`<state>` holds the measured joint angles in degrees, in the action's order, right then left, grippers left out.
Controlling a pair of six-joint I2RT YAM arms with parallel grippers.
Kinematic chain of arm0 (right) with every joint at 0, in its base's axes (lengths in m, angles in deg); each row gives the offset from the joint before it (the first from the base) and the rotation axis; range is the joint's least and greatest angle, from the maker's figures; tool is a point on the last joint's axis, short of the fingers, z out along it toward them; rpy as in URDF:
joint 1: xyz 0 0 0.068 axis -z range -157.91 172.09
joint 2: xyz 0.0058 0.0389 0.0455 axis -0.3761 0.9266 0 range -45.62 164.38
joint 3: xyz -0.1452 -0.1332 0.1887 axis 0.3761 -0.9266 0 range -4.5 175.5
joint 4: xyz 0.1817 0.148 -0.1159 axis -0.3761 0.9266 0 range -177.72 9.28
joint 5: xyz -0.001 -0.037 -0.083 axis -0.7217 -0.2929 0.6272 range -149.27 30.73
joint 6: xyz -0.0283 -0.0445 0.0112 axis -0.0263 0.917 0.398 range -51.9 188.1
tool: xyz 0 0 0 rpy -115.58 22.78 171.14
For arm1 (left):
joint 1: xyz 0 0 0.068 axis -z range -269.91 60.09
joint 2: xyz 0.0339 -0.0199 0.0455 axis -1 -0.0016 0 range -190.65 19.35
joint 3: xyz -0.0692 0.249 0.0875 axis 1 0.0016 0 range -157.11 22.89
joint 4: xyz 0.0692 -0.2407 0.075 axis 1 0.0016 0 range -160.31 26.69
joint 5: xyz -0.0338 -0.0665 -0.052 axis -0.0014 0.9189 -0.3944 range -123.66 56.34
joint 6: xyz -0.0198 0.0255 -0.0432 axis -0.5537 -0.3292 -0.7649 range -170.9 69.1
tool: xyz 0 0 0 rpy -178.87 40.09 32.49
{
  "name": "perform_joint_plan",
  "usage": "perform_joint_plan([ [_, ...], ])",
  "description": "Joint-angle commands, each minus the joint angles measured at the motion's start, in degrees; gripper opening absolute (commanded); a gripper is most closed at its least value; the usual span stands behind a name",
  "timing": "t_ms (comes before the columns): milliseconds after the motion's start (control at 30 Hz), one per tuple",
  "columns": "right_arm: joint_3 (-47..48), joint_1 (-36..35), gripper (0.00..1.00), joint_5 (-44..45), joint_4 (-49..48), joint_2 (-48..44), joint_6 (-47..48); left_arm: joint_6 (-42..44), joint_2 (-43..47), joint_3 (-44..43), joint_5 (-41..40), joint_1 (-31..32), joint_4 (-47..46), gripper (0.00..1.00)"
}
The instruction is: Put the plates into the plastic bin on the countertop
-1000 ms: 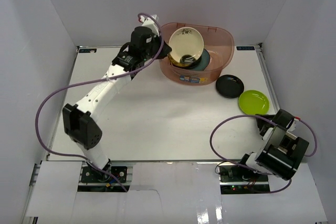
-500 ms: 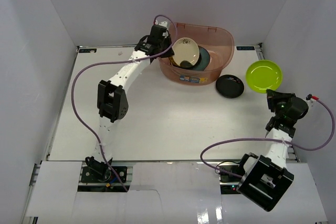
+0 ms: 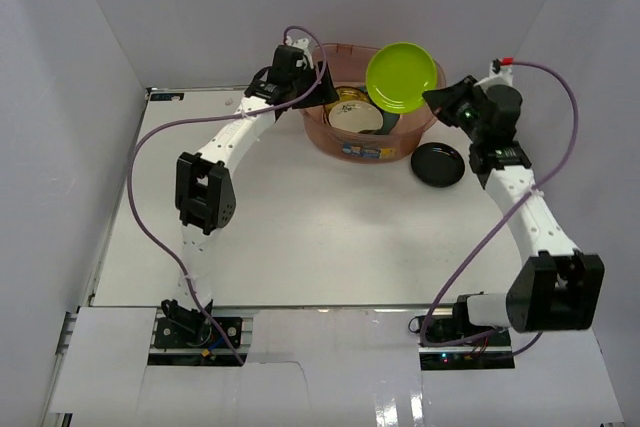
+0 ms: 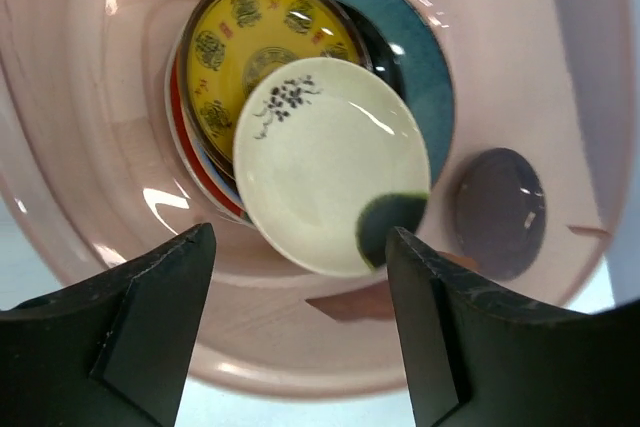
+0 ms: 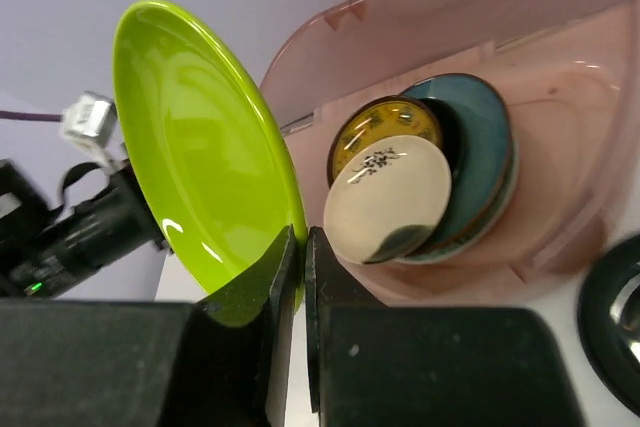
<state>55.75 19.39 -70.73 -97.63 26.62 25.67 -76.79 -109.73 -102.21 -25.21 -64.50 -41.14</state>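
The plastic bin (image 3: pixel 420 133) stands at the back of the countertop (image 3: pixel 300 227). In it a cream plate (image 4: pixel 330 162) lies on top of a yellow-black patterned plate (image 4: pixel 250 37), a dark teal plate (image 4: pixel 425 77) and a red-rimmed one (image 4: pixel 195 152). My left gripper (image 4: pixel 300 332) is open and holds nothing, just over the bin's left rim (image 3: pixel 318 87). My right gripper (image 5: pixel 303 247) is shut on the edge of the lime green plate (image 5: pixel 195 147), which is held tilted above the bin's right half (image 3: pixel 402 77). A glossy black plate (image 3: pixel 437 163) lies on the countertop to the right of the bin.
White walls close in the countertop on three sides. Purple cables loop from both arms over the table. The right arm (image 3: pixel 520 187) reaches over the area beside the black plate. The bin has a small label (image 3: pixel 365 150) on its near side.
My left gripper opened and the cream plate dropped at a tilt onto the stack in the bin. My right arm swung the lime green plate from the right side to above the bin.
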Motion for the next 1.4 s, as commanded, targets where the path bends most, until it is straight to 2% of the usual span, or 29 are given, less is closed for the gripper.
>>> perform_joint_plan([
  [0, 8.9, -5.5, 0.08, 4.0, 2.7, 8.1, 5.6, 0.3, 14.6, 5.4, 3.7, 0.0, -7.0, 0.8],
  [33, 13.3, -6.5, 0.08, 4.1, 4.4, 12.8, 6.2, -0.6, 20.1, 10.8, 4.6, 0.0, -8.4, 0.8],
  [133, 19.3, -9.4, 0.08, 5.3, 6.5, 21.6, 7.1, -3.4, 29.0, 21.3, 5.4, 0.1, -14.9, 0.8],
  [167, 23.1, -10.0, 0.08, 5.5, 8.2, 23.6, 7.4, -4.2, 34.8, 29.3, 6.0, 0.3, -18.0, 0.8],
  [233, 26.8, -11.0, 0.08, 5.7, 9.8, 29.2, 7.7, -5.7, 40.4, 37.8, 6.1, 0.7, -21.1, 0.79],
  [267, 28.9, -11.2, 0.08, 6.4, 11.9, 30.6, 7.8, -7.1, 44.8, 45.3, 6.2, 1.7, -24.0, 0.78],
  [400, 30.9, -12.0, 0.09, 7.6, 12.5, 35.0, 7.4, -9.3, 50.5, 57.3, 6.7, 4.9, -24.9, 0.77],
  [467, 31.7, -12.2, 0.19, 7.4, 13.1, 36.3, 7.7, -9.4, 51.5, 61.1, 6.0, 8.4, -24.9, 0.77],
  [500, 32.2, -12.4, 0.36, 7.2, 13.4, 36.4, 8.0, -9.4, 51.8, 64.1, 4.9, 9.6, -24.9, 0.77],
  [600, 31.3, -12.4, 0.62, 6.7, 12.8, 34.5, 8.8, -11.8, 48.9, 67.3, 4.0, 14.4, -26.6, 0.77],
  [700, 30.1, -12.2, 0.66, 7.6, 13.1, 29.6, 11.3, -12.7, 44.6, 66.1, 3.2, 19.6, -28.6, 0.77],
  [733, 27.6, -12.0, 0.66, 7.9, 13.0, 25.9, 12.0, -12.6, 43.0, 64.2, 2.0, 21.0, -28.7, 0.77],
  [767, 25.6, -11.1, 0.58, 8.9, 12.8, 23.7, 12.7, -12.7, 39.6, 63.1, 1.8, 22.9, -28.6, 0.77],
  [867, 14.5, -7.5, 0.45, 9.4, 12.3, 13.6, 13.6, -13.3, 34.3, 59.5, 2.6, 25.5, -30.9, 0.76],
  [900, 10.9, -2.9, 0.37, 7.4, 11.8, 10.8, 13.3, -13.2, 33.5, 58.7, 2.8, 26.1, -31.1, 0.76],
  [967, -1.7, 3.8, 0.32, 3.8, 7.2, 2.7, 10.6, -12.0, 32.9, 57.1, 2.9, 27.5, -31.4, 0.77],
  [1000, -6.0, 11.6, 0.31, -1.0, 5.4, 0.4, 9.3, -11.4, 33.0, 56.9, 2.9, 27.8, -31.4, 0.77],
  [1033, -16.4, 20.3, 0.35, -5.5, 1.3, -4.0, 7.2, -8.9, 34.6, 56.8, 3.3, 28.3, -31.4, 0.79],
  [1067, -16.5, 20.4, 0.35, -5.6, 1.3, -4.0, 7.2, -7.9, 34.6, 56.8, 3.4, 28.4, -31.4, 0.79],
  [1100, -20.7, 23.6, 0.46, -6.5, 0.3, -3.9, 7.2, -7.0, 36.2, 57.4, 3.6, 28.4, -31.4, 0.82],
  [1200, -27.0, 26.9, 0.61, -13.4, -5.9, -0.5, 4.9, -3.5, 41.2, 59.9, 3.8, 28.4, -30.3, 0.89],
  [1367, -30.1, 28.0, 0.64, -17.3, -16.0, 11.1, -1.8, 2.1, 51.4, 64.2, -1.9, 28.4, -23.1, 0.96],
])
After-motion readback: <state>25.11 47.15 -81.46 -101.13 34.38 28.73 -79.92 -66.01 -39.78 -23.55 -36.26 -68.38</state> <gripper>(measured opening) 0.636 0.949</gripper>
